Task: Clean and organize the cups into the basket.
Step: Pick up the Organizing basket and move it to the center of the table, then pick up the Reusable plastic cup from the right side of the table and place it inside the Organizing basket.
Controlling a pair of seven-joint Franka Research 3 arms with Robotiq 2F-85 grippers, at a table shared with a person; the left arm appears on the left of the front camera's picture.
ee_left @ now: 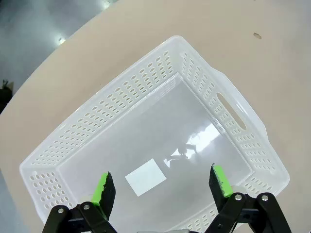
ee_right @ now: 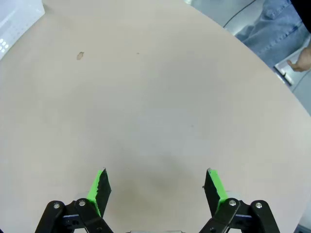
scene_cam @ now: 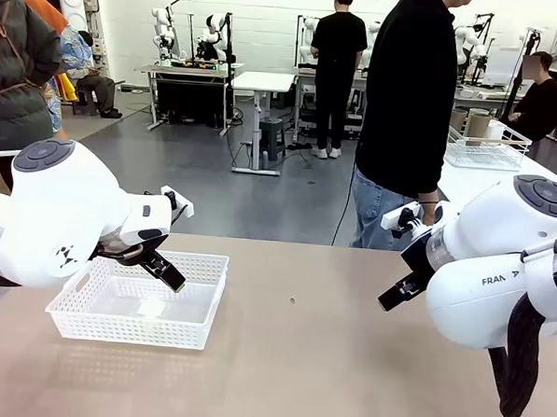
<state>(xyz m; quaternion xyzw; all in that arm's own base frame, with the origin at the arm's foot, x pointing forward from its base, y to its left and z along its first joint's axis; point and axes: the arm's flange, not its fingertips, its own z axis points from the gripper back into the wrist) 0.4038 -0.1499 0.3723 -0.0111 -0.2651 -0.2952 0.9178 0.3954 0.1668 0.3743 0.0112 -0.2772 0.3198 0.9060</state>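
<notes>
1. The tan counter (scene_cam: 327, 360) runs wide across the room in front of me.
2. A person (scene_cam: 411, 94) in a black top and jeans stands at its far edge, right of the middle, one hand (scene_cam: 432, 212) hanging by the hip.
3. The white basket (scene_cam: 127, 329) sits on the counter's left part, upright, near the far edge.
4. The left end effector (scene_cam: 174, 280) hangs over the basket, tilted down into it. From the wrist view its fingers are wide apart above the basket's (ee_left: 146, 56) floor, holding nothing.
5. The right end effector (scene_cam: 393, 297) hovers over bare counter on the right, well apart from the basket. Its fingers (ee_right: 99, 187) are spread too, with nothing between them.
6. A white label (ee_left: 145, 176) lies flat on the basket's floor.
7. A small dark mark (scene_cam: 291, 301) dots the counter just right of the basket.
</notes>
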